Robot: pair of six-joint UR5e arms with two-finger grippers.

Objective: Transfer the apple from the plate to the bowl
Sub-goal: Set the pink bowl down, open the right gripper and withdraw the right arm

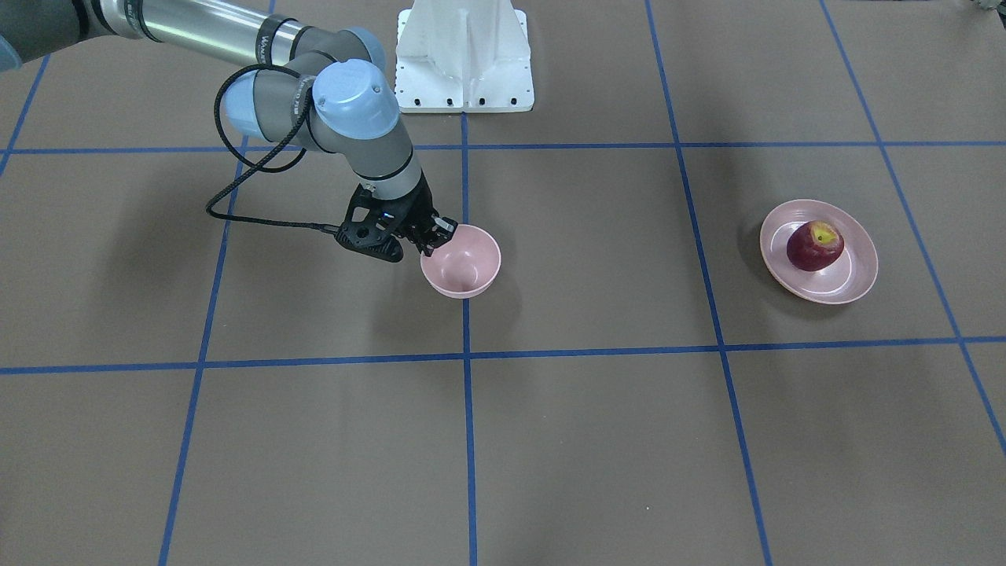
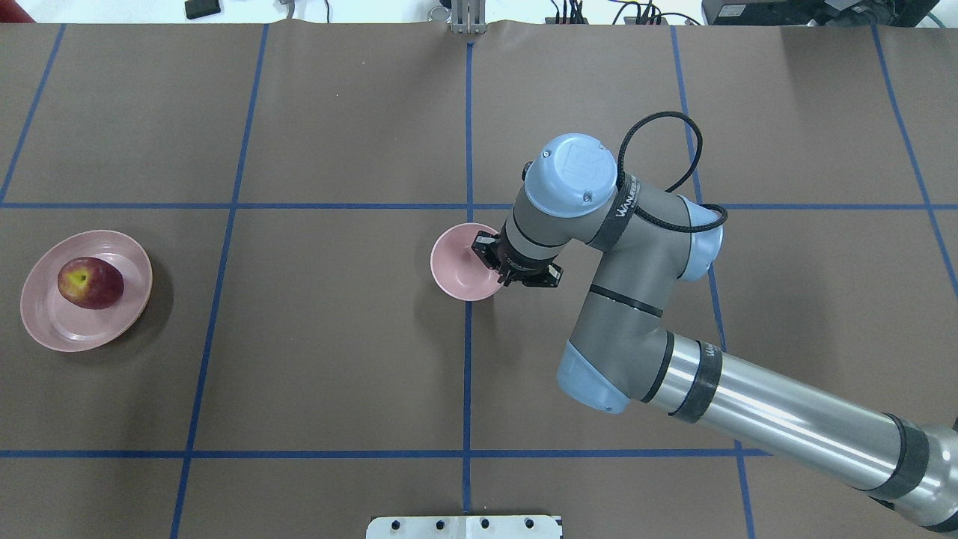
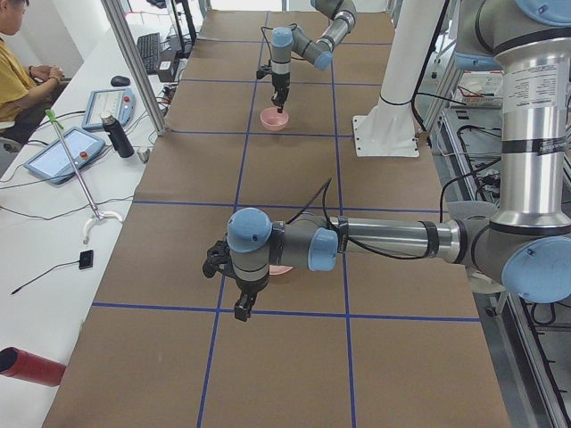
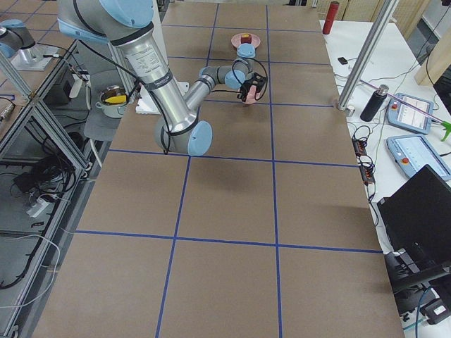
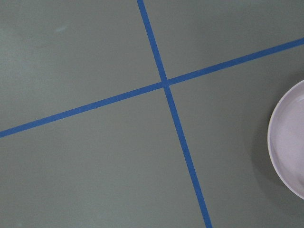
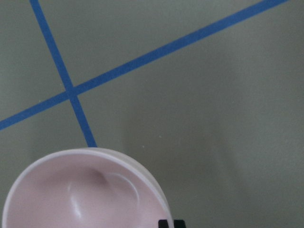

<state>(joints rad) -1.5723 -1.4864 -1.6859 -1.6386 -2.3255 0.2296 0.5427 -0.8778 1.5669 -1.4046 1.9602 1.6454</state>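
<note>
The apple [image 2: 90, 283] is seen on the plate [image 2: 67, 333], well off to the left of the right pincer [image 2: 485, 251], which appears clamped on the rim of the bowl [image 2: 453, 273]; the left pincer [image 3: 241, 310], whose state cannot be told, is judged nearer.

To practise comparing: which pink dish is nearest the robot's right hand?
The small, deep bowl, right hand at its rim; the shallow plate holds the apple.
</note>
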